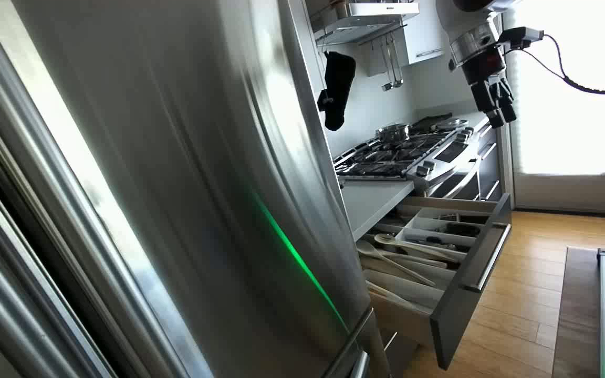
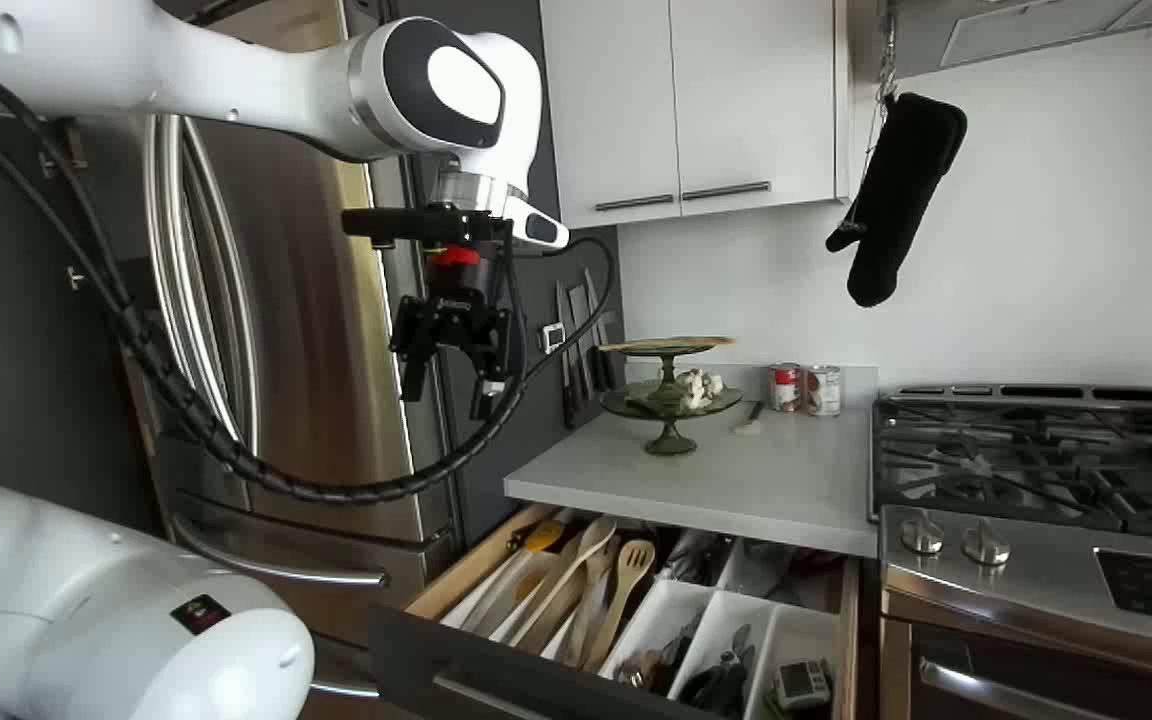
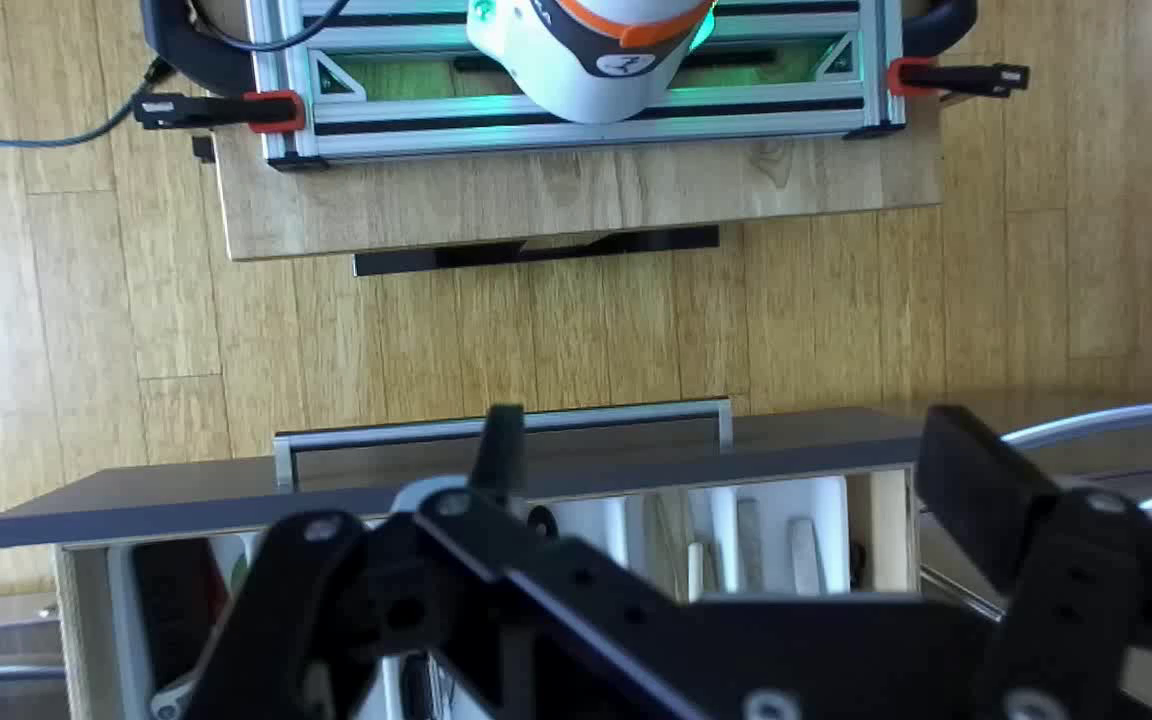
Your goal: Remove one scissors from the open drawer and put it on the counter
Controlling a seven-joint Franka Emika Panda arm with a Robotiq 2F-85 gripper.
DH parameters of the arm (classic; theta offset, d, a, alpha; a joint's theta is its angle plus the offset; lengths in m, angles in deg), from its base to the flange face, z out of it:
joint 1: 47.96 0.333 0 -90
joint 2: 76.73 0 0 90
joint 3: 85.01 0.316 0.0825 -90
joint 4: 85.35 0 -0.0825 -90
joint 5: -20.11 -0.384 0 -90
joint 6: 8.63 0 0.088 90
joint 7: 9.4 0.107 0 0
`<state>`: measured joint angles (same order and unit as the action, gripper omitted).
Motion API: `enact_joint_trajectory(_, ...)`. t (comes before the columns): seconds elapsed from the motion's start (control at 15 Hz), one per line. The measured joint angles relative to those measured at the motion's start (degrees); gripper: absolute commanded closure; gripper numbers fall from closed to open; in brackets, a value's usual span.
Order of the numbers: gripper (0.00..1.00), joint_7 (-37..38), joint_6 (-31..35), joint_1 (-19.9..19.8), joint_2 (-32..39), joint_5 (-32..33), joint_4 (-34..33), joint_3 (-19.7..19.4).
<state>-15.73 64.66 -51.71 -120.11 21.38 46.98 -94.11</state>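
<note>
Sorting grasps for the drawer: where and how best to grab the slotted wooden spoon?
I'd grip the slotted wooden spoon mid-handle, from straight above, with the gripper, now open, closing across the handle's width. The spoon lies with its broad head toward the counter and its slim handle running toward the drawer front. Other wooden utensils crowd one side, so clearance may be tight.

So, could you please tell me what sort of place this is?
A kitchen, probably in a home: a gas hob, a steel fridge and an open drawer holding wooden utensils show it.
</note>
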Motion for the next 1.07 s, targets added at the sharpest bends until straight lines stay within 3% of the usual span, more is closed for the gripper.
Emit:
enact_joint_trajectory(0.67,0.0,0.0,0.3,0.0,0.1,0.0,0.0,0.0)
enact_joint_trajectory(1.07,0.0,-1.2,14.7,-1.3,5.4,3.8,2.3,-1.5)
